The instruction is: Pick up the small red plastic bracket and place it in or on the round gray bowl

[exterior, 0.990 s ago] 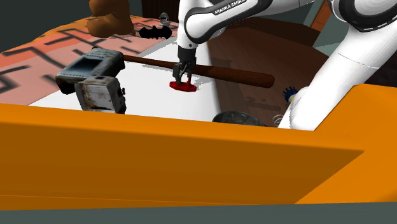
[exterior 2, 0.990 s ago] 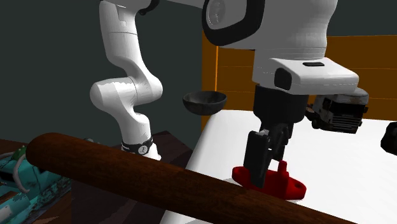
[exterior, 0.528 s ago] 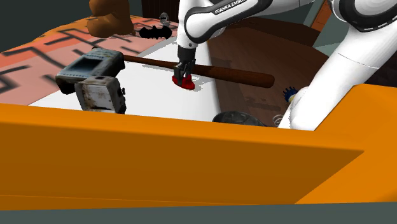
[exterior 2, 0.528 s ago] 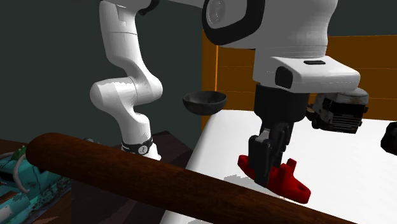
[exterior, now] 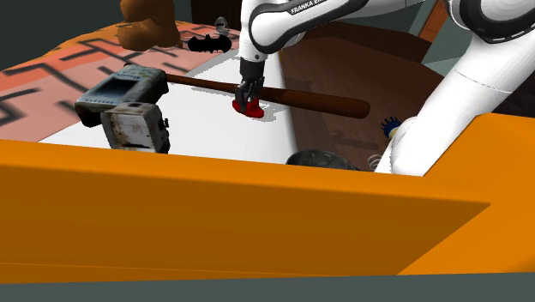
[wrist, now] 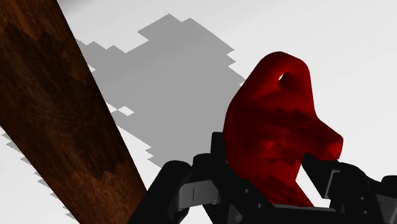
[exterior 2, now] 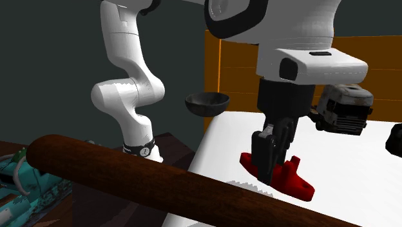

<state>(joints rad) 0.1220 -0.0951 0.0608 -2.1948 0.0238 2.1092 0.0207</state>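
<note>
Red bracket (exterior 2: 290, 180) above white tabletop (exterior 2: 357, 169)

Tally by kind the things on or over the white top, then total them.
truck: 1
bat: 1
bracket: 1
total: 3

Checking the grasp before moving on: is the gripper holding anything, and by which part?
The gripper holds the red bracket, shut on one end of it; the holed end juts free.
</note>
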